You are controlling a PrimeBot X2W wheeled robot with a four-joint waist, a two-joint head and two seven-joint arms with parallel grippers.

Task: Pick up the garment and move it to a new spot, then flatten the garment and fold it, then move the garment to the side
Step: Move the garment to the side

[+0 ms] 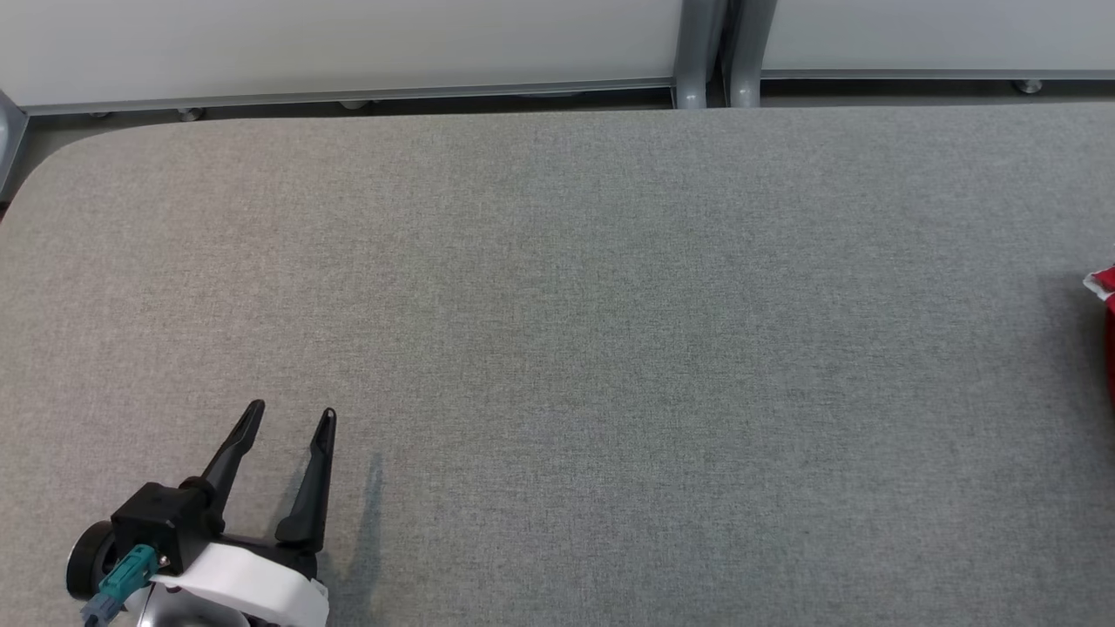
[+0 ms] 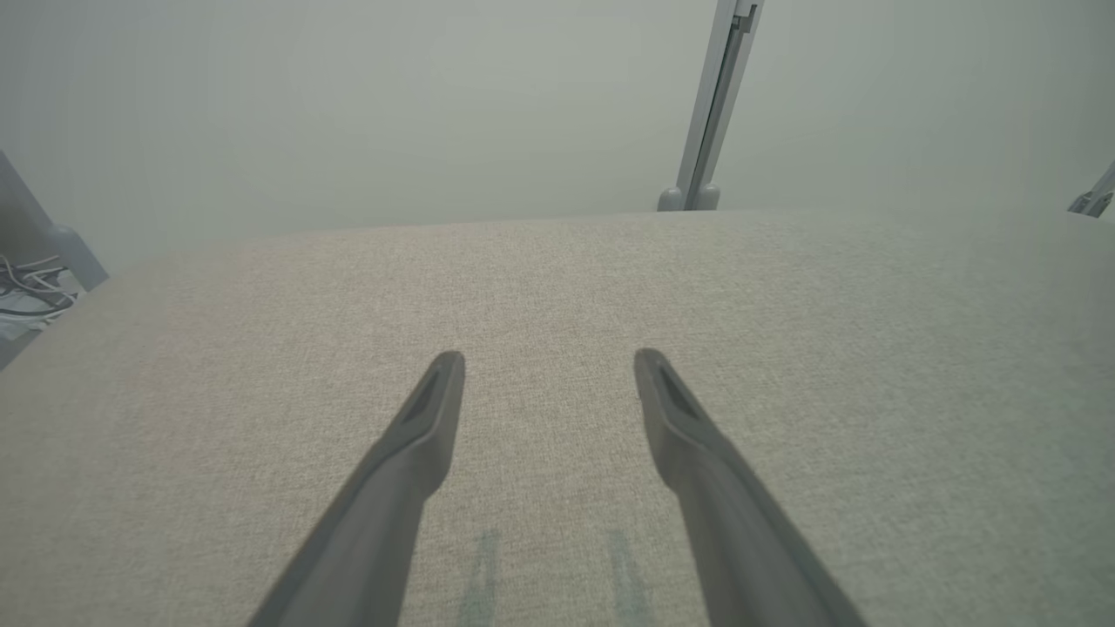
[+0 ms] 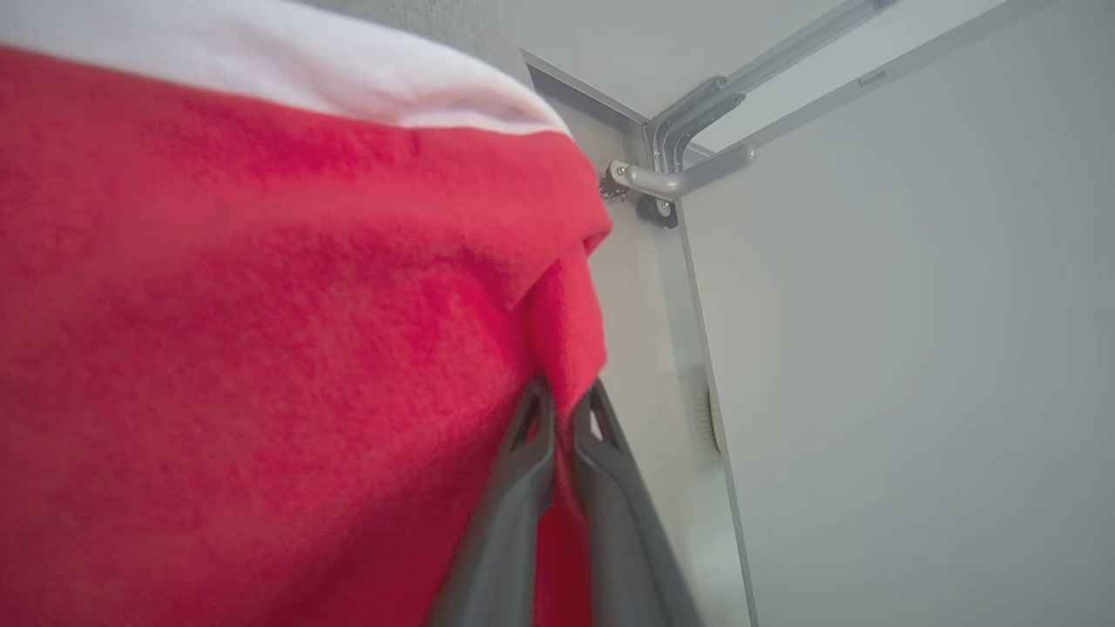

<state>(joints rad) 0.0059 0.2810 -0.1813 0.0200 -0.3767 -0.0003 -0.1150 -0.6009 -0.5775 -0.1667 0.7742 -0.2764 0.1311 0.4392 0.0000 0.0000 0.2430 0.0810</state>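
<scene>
Garment (image 3: 261, 305), red with a white band, is pinched by a fold at its edge between the clenched fingers of the right tool (image 3: 566, 392). Left tool (image 1: 292, 411) stands released over bare worktop (image 1: 610, 348), well apart from the cloth. Judgement: cloth already at the right side; the next move calls for letting it go there.

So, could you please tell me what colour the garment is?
The garment is red with a white edge, best seen in the right wrist view.
</scene>
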